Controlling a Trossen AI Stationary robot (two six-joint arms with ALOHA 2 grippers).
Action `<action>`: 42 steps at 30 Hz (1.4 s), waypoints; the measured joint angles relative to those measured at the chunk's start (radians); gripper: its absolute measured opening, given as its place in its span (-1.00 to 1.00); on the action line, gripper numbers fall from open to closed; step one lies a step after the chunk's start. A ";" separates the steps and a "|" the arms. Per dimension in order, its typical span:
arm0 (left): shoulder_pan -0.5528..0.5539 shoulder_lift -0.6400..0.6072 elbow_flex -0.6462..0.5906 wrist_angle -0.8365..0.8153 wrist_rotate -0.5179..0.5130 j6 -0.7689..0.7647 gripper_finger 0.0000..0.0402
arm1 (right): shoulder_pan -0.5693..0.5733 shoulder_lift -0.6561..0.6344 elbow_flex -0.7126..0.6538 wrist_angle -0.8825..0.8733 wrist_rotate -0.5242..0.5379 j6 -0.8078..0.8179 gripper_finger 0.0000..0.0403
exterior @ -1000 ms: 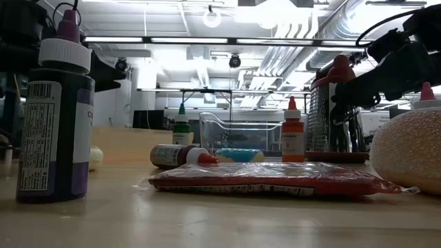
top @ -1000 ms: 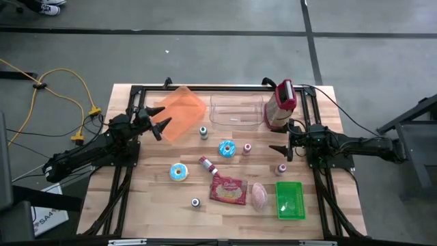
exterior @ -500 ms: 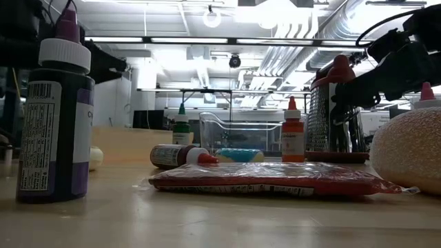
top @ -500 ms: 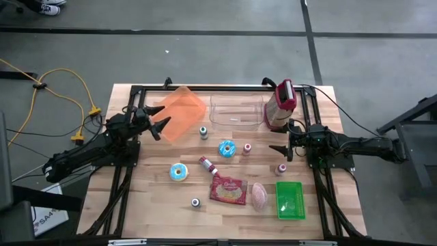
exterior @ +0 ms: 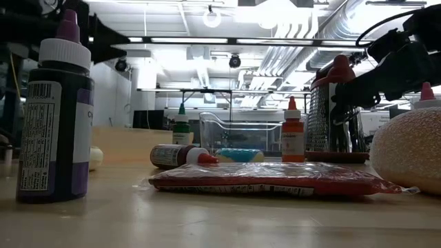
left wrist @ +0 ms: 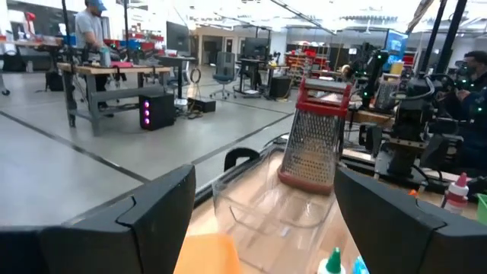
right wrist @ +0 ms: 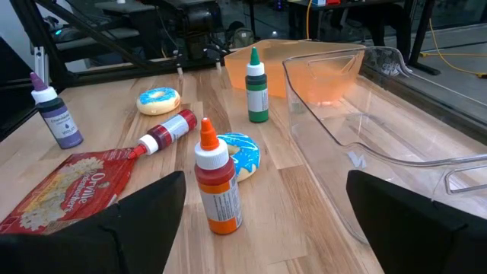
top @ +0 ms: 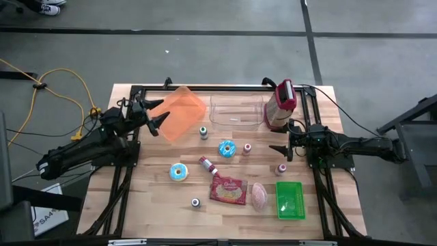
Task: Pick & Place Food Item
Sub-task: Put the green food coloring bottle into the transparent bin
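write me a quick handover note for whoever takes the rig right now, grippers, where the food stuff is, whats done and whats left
Left gripper: open, empty, raised over the orange container at the table's back left.
Right gripper: open, empty, hovering near the grater.
Food: two blue donuts, popcorn bag and pink bun lie on the wooden table. Clear bin at the back looks empty.
Done: nothing picked.
Left: grasp a food item and place it; which one and where I cannot tell.
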 joint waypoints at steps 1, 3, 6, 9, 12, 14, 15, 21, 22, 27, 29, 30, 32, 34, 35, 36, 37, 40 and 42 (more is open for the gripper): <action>0.000 0.017 0.018 0.000 0.000 0.004 0.52 | 0.000 0.000 0.000 0.000 0.000 0.000 0.75; 0.000 0.054 0.054 0.000 0.012 0.014 0.52 | 0.000 0.000 0.000 0.000 0.000 0.000 0.75; 0.000 0.103 0.106 -0.001 0.033 0.024 0.52 | 0.000 0.000 0.000 0.000 0.000 0.000 0.75; 0.000 0.149 0.151 0.000 0.052 0.027 0.52 | 0.000 0.000 0.000 0.000 0.000 0.000 0.75; 0.000 0.191 0.180 -0.001 0.074 0.035 0.52 | 0.000 0.000 0.000 0.000 0.000 0.000 0.75; 0.000 0.214 0.185 0.000 0.086 0.044 0.52 | 0.000 0.000 0.000 0.000 0.000 0.000 0.75; 0.000 0.226 0.185 -0.006 0.091 0.049 0.52 | 0.000 0.000 0.000 0.000 0.000 0.000 0.75; -0.002 0.344 0.221 -0.058 0.107 0.081 0.52 | 0.000 0.000 0.000 0.000 0.000 0.000 0.75; -0.006 0.371 0.247 -0.088 0.110 0.084 0.52 | 0.000 0.000 0.000 0.000 0.000 0.000 0.75; -0.047 0.529 0.396 -0.254 0.097 0.134 0.52 | 0.000 0.000 0.000 0.000 0.000 0.000 0.75; -0.067 0.593 0.438 -0.298 0.086 0.167 0.52 | 0.000 0.000 0.000 0.000 0.000 0.000 0.75; -0.076 0.623 0.454 -0.316 0.082 0.185 0.52 | 0.000 0.000 0.000 0.000 0.000 0.000 0.75; -0.093 0.677 0.480 -0.349 0.074 0.221 0.52 | 0.000 0.000 0.000 0.000 0.000 0.000 0.75; -0.113 0.727 0.501 -0.371 0.068 0.261 0.52 | 0.000 0.000 0.000 0.000 0.000 0.000 0.75; -0.122 0.750 0.511 -0.381 0.067 0.280 0.52 | 0.000 0.000 0.000 0.000 0.000 0.000 0.75; -0.131 0.769 0.520 -0.387 0.067 0.301 0.52 | 0.000 0.000 0.000 0.000 0.000 0.000 0.75; -0.139 0.785 0.530 -0.396 0.067 0.323 0.52 | 0.000 0.000 0.000 0.000 0.000 0.000 0.75; -0.162 0.830 0.556 -0.407 0.067 0.394 0.52 | 0.000 0.000 0.000 0.000 0.000 0.000 0.75; -0.179 0.857 0.565 -0.405 0.055 0.439 0.52 | 0.000 0.000 0.000 0.000 0.000 0.000 0.75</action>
